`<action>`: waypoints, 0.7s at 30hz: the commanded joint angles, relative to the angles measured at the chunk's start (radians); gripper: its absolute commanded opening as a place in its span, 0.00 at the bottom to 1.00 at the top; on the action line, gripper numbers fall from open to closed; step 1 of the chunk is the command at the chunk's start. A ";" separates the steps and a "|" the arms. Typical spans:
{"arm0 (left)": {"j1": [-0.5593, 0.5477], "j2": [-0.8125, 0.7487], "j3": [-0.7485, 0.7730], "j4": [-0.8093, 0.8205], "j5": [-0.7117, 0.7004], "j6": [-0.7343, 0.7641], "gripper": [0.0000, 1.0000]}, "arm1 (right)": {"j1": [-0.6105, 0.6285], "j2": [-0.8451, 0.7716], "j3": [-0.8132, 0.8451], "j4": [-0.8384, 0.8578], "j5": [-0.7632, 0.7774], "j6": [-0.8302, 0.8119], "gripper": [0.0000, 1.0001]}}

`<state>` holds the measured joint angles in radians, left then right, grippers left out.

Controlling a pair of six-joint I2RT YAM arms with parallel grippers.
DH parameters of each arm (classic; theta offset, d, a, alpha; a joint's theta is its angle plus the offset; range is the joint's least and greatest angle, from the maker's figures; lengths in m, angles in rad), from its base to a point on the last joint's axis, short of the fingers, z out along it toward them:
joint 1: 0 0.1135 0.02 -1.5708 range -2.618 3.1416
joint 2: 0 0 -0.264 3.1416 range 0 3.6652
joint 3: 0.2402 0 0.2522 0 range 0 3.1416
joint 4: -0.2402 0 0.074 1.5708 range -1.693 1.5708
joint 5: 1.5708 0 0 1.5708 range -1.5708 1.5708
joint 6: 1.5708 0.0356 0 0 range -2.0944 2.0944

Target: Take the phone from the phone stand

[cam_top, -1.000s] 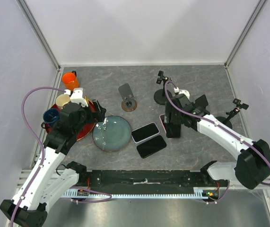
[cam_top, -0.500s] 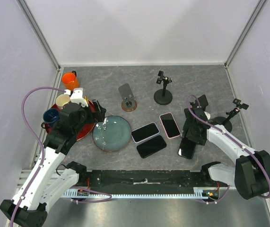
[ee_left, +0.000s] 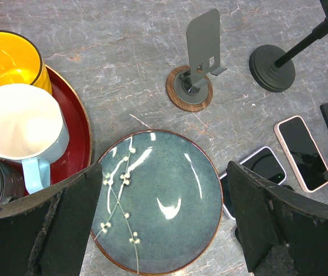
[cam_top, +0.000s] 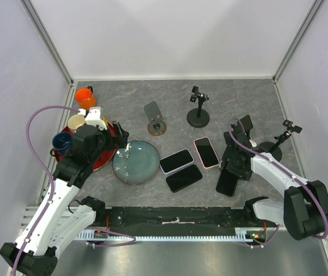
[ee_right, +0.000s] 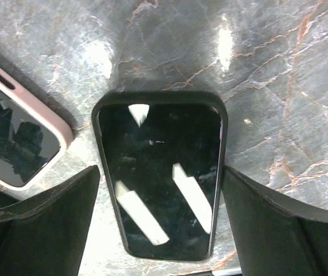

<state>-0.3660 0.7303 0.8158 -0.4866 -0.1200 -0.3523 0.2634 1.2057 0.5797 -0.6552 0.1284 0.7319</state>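
Observation:
A black phone lies flat on the grey table, between the fingers of my right gripper. That gripper is open; its two fingers stand close beside the phone's long edges. From above, this phone is at the near right, under my right gripper. The grey plate phone stand on a wooden base holds nothing. My left gripper hangs open over a blue-green plate.
A pink phone, a white-cased phone and another black phone lie mid-table. Two black stem stands are at the back and right. A red tray with mugs is on the left.
My right arm carried the black phone from beside the pink phone to the near right and laid it flat. Its jaws have since widened slightly. The left arm has not moved.

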 commanded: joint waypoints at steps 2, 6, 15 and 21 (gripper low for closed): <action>0.006 -0.005 -0.003 0.031 0.005 -0.022 0.95 | -0.007 -0.027 -0.012 0.049 0.011 0.031 0.98; 0.006 -0.005 -0.003 0.031 0.000 -0.020 0.95 | -0.007 -0.060 -0.003 0.046 0.031 0.032 0.98; 0.027 -0.022 0.006 0.014 -0.076 -0.027 0.95 | -0.007 -0.254 0.132 0.045 0.077 -0.150 0.98; 0.032 -0.058 -0.001 0.014 -0.202 0.002 0.96 | -0.006 -0.432 0.279 0.097 0.085 -0.325 0.98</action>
<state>-0.3412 0.6998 0.8158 -0.4885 -0.2134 -0.3519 0.2588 0.8825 0.7441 -0.6315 0.1822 0.5640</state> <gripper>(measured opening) 0.953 0.982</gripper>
